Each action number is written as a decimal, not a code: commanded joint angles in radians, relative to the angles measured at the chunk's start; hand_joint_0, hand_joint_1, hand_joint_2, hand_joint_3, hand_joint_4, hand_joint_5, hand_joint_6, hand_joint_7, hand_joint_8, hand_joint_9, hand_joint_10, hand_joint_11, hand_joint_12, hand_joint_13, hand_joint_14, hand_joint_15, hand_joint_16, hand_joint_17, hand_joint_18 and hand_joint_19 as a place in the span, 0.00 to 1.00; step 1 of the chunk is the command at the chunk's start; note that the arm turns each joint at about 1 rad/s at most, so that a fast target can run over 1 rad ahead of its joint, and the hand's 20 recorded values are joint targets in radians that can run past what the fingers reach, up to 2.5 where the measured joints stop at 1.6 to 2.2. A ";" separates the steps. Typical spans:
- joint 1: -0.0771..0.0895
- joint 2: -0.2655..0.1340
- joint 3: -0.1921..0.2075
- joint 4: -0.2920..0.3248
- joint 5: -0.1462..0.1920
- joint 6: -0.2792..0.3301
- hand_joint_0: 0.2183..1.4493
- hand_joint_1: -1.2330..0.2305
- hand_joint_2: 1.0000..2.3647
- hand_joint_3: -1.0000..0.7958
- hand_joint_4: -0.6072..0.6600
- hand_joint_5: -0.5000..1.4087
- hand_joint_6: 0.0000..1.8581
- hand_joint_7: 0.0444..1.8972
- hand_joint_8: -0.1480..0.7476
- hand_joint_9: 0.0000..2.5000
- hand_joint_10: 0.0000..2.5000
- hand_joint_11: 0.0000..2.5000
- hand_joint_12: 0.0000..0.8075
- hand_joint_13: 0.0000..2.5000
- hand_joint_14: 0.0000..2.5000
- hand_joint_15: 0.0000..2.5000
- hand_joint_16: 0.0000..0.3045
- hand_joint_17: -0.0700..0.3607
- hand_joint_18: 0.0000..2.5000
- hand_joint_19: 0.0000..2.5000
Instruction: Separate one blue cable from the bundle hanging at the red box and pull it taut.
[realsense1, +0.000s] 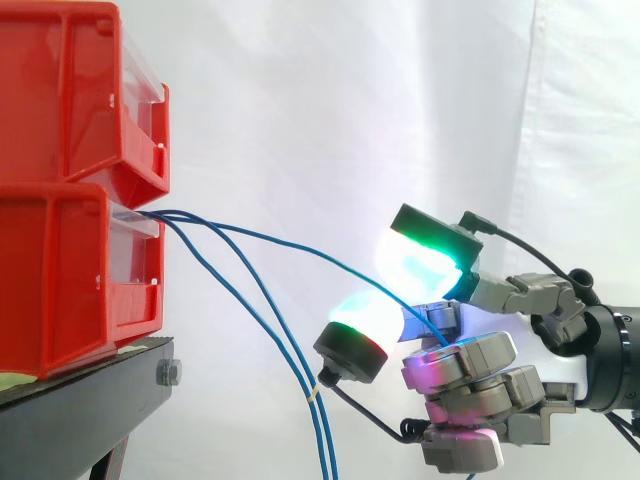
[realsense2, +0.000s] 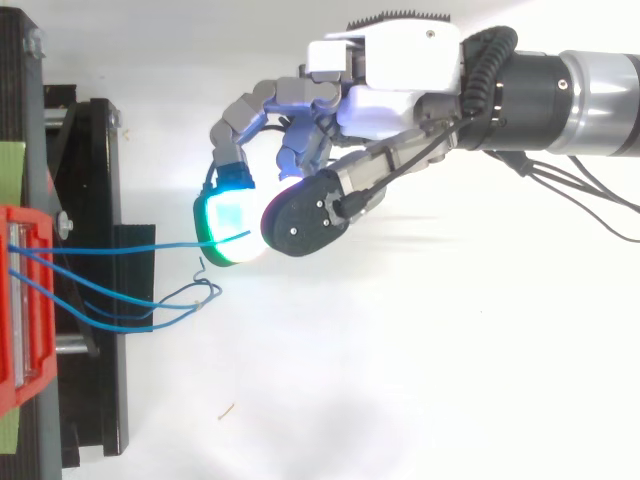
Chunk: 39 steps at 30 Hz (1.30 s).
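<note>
Hand (realsense1: 470, 365) sits well right of lower red box (realsense1: 60, 270), fingers curled, 2 glowing pads (realsense2: 228, 218) pinching one blue cable (realsense1: 300, 245). Cable runs from box front to pads w/ slight bow. Rest of bundle (realsense1: 290, 370) droops below box front, apart from hand.

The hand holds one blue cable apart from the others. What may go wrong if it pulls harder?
The blue cable is pinched only between the glowing fingertips of the hand, so it may slip out. It runs into the lower red bin, which sits at the black stand's edge; a hard pull might drag it forward.
</note>
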 joint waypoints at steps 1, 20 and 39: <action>0.000 0.000 0.001 0.002 0.000 0.000 0.34 0.36 0.01 0.34 0.58 0.17 0.48 0.55 0.54 0.41 0.34 0.54 0.43 0.50 0.37 0.59 0.16 0.41 0.46 0.39; 0.000 0.000 0.000 0.006 0.000 0.001 0.35 0.31 0.01 0.49 0.45 0.18 0.50 0.59 0.56 0.41 0.35 0.53 0.45 0.50 0.37 0.59 0.16 0.42 0.46 0.37; 0.000 0.001 0.001 0.000 0.000 0.000 0.36 0.31 0.01 0.49 0.45 0.18 0.50 0.62 0.57 0.41 0.34 0.53 0.44 0.51 0.37 0.59 0.16 0.42 0.46 0.37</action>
